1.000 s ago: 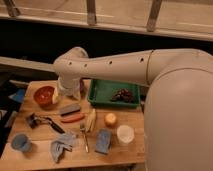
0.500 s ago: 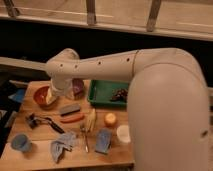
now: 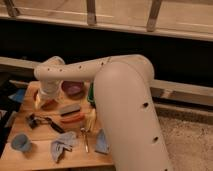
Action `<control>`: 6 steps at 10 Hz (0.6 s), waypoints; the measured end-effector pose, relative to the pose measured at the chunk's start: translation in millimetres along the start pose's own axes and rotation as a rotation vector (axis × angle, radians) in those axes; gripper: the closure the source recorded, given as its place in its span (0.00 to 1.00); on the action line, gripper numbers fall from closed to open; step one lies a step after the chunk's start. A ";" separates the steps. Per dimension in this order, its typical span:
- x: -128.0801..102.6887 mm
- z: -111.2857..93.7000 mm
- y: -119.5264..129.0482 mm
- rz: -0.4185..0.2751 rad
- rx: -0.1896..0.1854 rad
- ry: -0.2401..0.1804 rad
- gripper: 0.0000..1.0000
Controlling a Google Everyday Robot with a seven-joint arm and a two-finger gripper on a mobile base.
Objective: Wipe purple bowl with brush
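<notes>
The purple bowl [image 3: 74, 89] sits at the back of the wooden table [image 3: 35, 159], just right of my wrist. The black brush [image 3: 43, 121] lies flat on the table in front of it, handle pointing right, nothing touching it. My gripper [image 3: 44, 99] hangs at the end of the white arm over the orange-red bowl [image 3: 50, 104], left of the purple bowl and above the brush. It is open and holds nothing. The arm covers the table's right side.
A grey block [image 3: 70, 108] and a red-orange item [image 3: 73, 118] lie in front of the purple bowl. A blue cup [image 3: 20, 142] stands front left. A metal fork [image 3: 85, 140] and grey-blue cloths [image 3: 62, 146] lie near the front edge. A green tray [image 3: 90, 95] peeks out beside the arm.
The arm has moved a little left and down, to over the orange-red bowl. The view has not shifted, and the table sits where it was.
</notes>
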 end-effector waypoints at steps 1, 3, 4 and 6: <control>0.4 10.8 4.2 -0.007 -0.014 0.020 0.27; 6.9 25.7 6.8 -0.012 -0.029 0.053 0.27; 11.7 30.4 9.8 -0.023 -0.035 0.066 0.27; 11.2 29.2 7.5 -0.020 -0.034 0.064 0.27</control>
